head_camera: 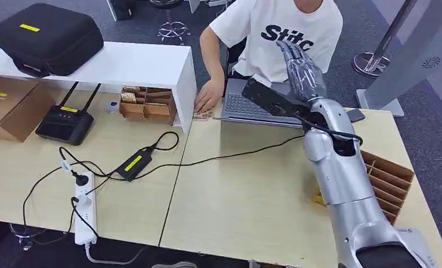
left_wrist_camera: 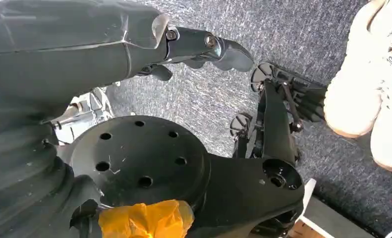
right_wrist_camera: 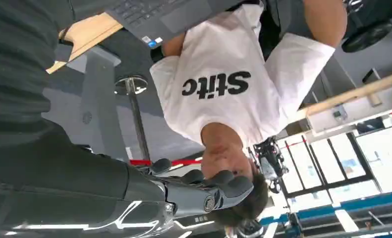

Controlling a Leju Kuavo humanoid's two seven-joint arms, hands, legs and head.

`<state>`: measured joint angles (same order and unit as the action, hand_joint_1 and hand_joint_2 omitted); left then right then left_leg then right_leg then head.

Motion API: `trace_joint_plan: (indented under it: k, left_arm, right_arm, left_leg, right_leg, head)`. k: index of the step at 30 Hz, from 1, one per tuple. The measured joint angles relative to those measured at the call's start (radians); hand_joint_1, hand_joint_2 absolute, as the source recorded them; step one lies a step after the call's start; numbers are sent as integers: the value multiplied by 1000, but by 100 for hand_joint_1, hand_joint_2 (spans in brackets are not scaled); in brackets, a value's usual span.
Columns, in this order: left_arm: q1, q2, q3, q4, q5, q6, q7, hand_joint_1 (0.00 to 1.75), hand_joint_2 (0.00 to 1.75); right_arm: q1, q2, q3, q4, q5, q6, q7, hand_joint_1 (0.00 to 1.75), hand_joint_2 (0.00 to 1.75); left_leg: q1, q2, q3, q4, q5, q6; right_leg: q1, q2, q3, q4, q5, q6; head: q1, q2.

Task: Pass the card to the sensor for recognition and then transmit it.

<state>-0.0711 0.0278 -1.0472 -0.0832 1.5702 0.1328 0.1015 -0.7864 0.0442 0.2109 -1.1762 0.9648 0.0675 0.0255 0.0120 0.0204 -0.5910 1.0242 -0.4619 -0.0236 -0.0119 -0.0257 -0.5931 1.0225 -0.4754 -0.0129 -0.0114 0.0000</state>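
Reaching over the wooden surface [head_camera: 246,190] toward the seated person [head_camera: 285,33], the right hand [head_camera: 300,66] is raised — fingers apart, holding nothing I can see. The card is at the person's fingertips — judge the handover finished; withdraw slowly, clear of the laptop [head_camera: 246,106].

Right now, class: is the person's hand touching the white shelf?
Touching. In the head view the person's hand rests on the table with its fingers pressed against the end panel of the white shelf, no gap between them.

White shirt [head_camera: 280,33] with black lettering; black case [head_camera: 45,36] with yellow label; tan tabletop [head_camera: 235,195]
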Motion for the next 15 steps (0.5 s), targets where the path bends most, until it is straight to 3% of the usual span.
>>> trace_joint_plan:
  k: [9,15]
  left_arm:
    - [7,-9,0,0,0,5,-17,0,175]
    - [13,-16,5,0,0,12,-28,0,175]
  right_arm:
    - [178,-125,-69,-275,-18,-41,-62,0,175]
    - [422,-233,-199,-471,-78,-101,-130,0,175]
  left_leg:
    - [-1,-1,-1,0,-2,3]
    - [-1,-4,-2,1,-5,6]
  right_leg:
    - [0,-1,1,-3,-1,1]
    - [0,-5,3,-4,-3,5]
  head:
    - [0,0]
    - [1,0]
